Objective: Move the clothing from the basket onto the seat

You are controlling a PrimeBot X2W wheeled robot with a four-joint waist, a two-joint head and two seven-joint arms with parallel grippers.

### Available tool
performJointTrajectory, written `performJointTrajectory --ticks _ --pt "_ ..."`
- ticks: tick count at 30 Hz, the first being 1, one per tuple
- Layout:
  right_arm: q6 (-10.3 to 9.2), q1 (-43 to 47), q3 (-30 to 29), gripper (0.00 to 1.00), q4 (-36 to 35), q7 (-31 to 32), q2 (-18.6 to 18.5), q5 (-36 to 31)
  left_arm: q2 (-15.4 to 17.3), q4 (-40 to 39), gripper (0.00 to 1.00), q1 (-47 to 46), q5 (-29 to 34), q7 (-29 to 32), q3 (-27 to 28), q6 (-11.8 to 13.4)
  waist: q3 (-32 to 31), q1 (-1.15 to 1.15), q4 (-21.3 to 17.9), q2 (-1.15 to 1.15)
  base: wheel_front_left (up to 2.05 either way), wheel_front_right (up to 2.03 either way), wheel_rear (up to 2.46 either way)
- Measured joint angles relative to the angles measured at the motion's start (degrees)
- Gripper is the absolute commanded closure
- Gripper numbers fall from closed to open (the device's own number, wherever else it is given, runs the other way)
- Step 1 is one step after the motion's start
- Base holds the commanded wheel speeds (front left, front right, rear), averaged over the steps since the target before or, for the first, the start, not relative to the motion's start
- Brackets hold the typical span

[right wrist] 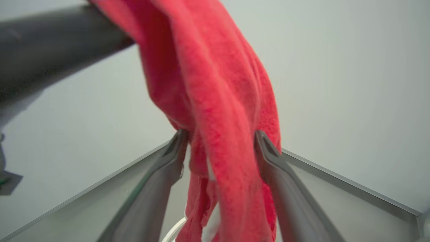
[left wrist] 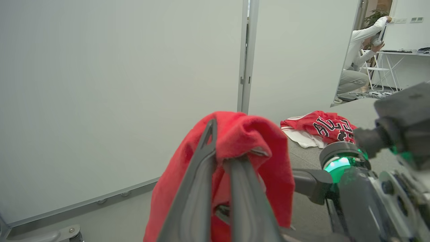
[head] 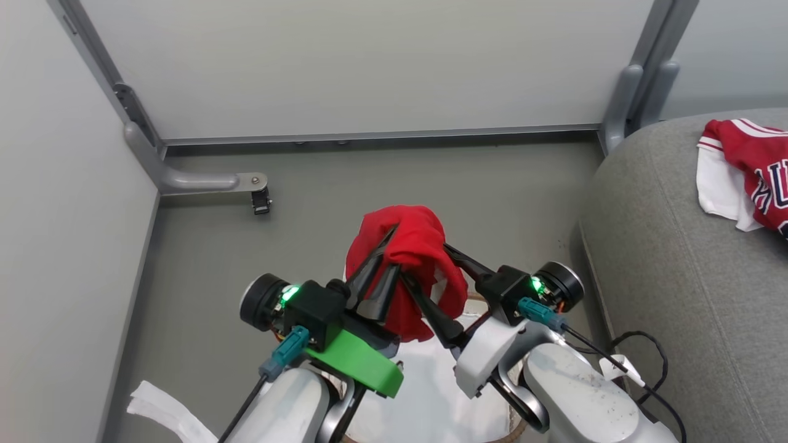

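Black letters edged in white run across the red jersey [left wrist: 322,126] on the sofa, right of the end effectors, too folded to read.

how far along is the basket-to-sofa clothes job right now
Done: one red and white jersey already lies on the grey seat. In hand: a red garment is lifted above the basket, with the left tool closed on it and the right tool still open around it. Left: carry it right to the seat and release. Whether more clothing remains in the basket is hidden by the arms.
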Motion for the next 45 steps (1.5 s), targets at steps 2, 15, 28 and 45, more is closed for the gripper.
performJointTrajectory --ticks 2,15,28,45 --pt "0.0 -0.4 0.1 0.0 2.4 0.0 0.0 -0.1 0.0 -0.1 1.0 -0.1 -0.6 0.0 -0.7 0.0 0.0 0.0 0.6 0.0 0.0 0.0 0.0" --pt "0.0 -1.8 1.7 1.0 5.3 0.0 0.4 5.7 0.0 -0.9 0.0 0.7 0.3 0.0 2.1 0.2 1.0 0.0 -1.8 0.0 0.0 0.0 0.0" --pt "0.0 0.2 -5.5 1.0 0.9 0.0 -3.7 4.0 -0.1 1.5 0.0 0.5 2.7 0.0 3.8 0.0 4.0 0.0 -15.7 0.0 0.0 0.0 0.0" --pt "0.0 -19.5 -17.3 1.0 -1.2 0.0 -20.2 2.1 -0.1 5.1 0.0 -4.1 5.2 0.0 1.9 0.0 13.0 0.0 -28.0 0.0 0.0 0.0 0.0"
